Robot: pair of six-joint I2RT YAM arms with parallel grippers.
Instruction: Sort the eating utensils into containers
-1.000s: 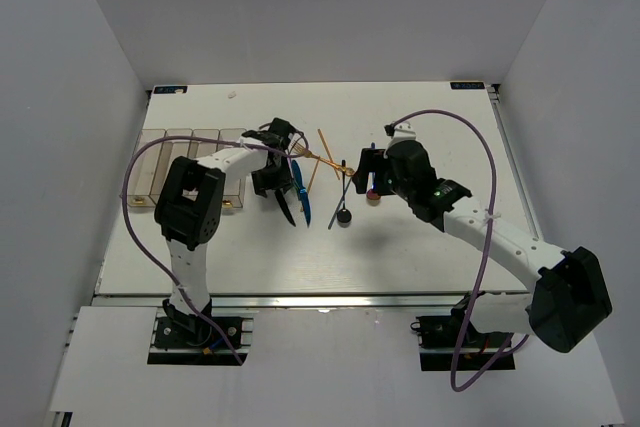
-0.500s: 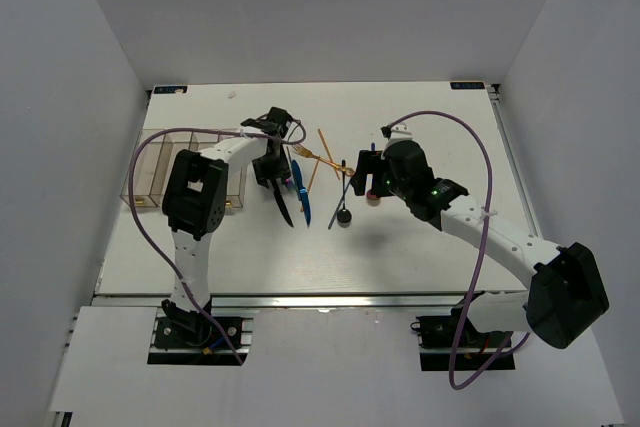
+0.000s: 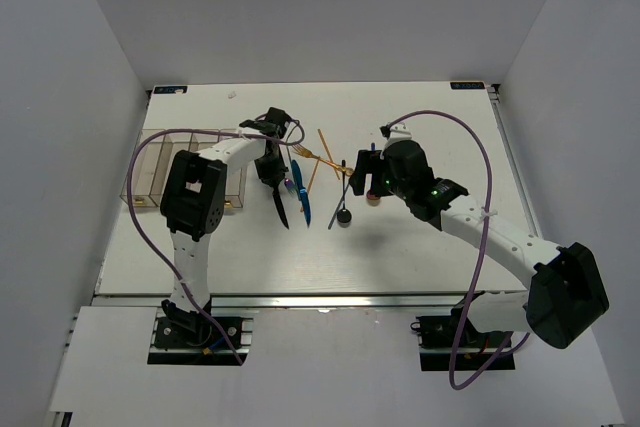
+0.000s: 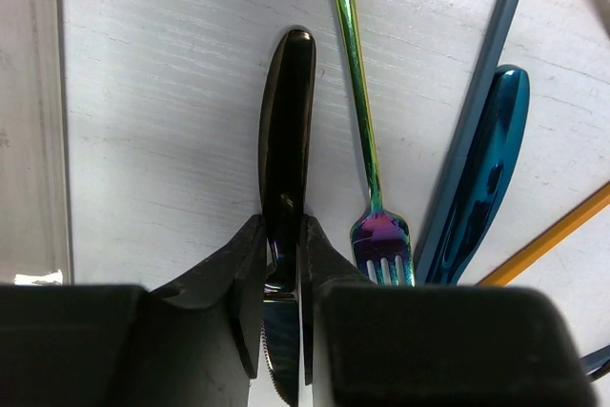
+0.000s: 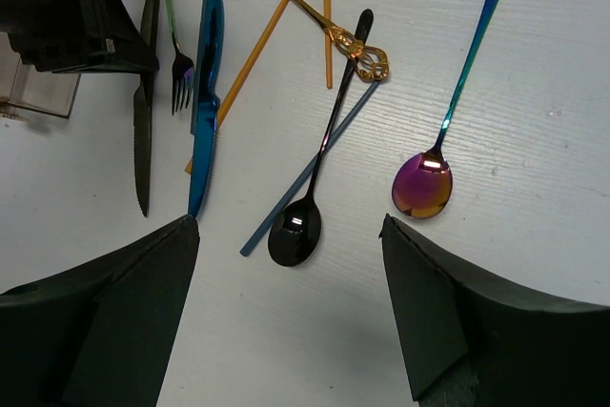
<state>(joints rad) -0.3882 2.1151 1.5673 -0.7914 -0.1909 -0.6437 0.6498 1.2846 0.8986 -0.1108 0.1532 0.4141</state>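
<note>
Utensils lie scattered mid-table. My left gripper [image 4: 283,235] is shut on the black knife [image 4: 286,121] where handle meets blade; the knife still lies on the table [image 3: 280,205]. Beside it lie an iridescent fork [image 4: 367,140], a blue knife [image 4: 481,178] and a blue stick [image 4: 496,35]. My right gripper [image 5: 289,221] is open and empty, hovering above a black spoon [image 5: 319,150]. Near it are an iridescent spoon [image 5: 448,121], a gold fork [image 5: 305,7] and orange sticks [image 5: 253,54]. The clear containers [image 3: 160,162] stand in a row at the left.
The bins' clear wall [image 4: 33,111] runs just left of the black knife. The left arm [image 3: 195,197] reaches over the bins' near end. The right arm's purple cable [image 3: 480,147] loops over the right side of the table. White walls enclose the table [image 3: 420,247].
My left gripper has shifted slightly over the black knife and closed on it. The right arm has barely moved.
</note>
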